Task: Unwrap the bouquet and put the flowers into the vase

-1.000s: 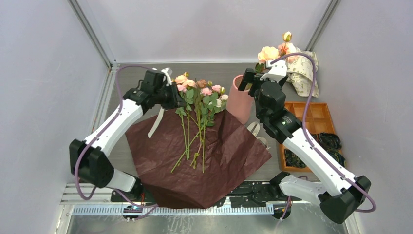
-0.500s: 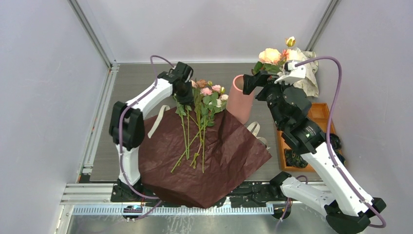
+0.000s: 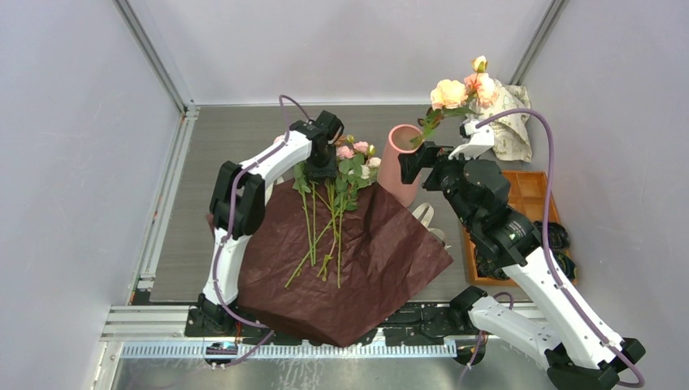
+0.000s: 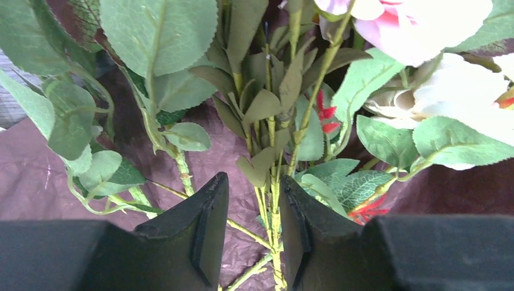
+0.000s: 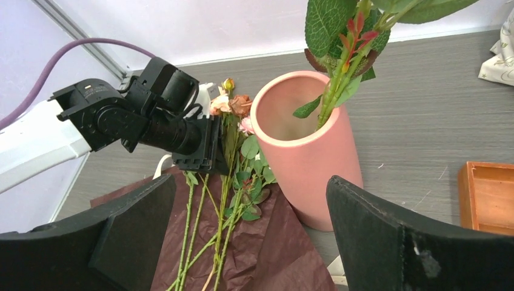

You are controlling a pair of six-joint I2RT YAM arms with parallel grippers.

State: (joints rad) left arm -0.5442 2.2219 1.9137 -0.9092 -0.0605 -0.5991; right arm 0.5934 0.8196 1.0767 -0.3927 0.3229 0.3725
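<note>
Whereas the left gripper (image 4: 253,180) earlier stood left of the blooms, it now sits over the flowers (image 3: 333,203) on the dark red paper (image 3: 374,260), jaws part-open astride stems; the right gripper (image 5: 250,182), jaws wide and empty, is still close to the vase (image 3: 398,153) at upper centre; a peach rose (image 3: 448,93) stands in the vase.

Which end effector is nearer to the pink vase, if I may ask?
Right. The right end effector faces the vase close up; the left end effector is among the flowers beside it.
</note>
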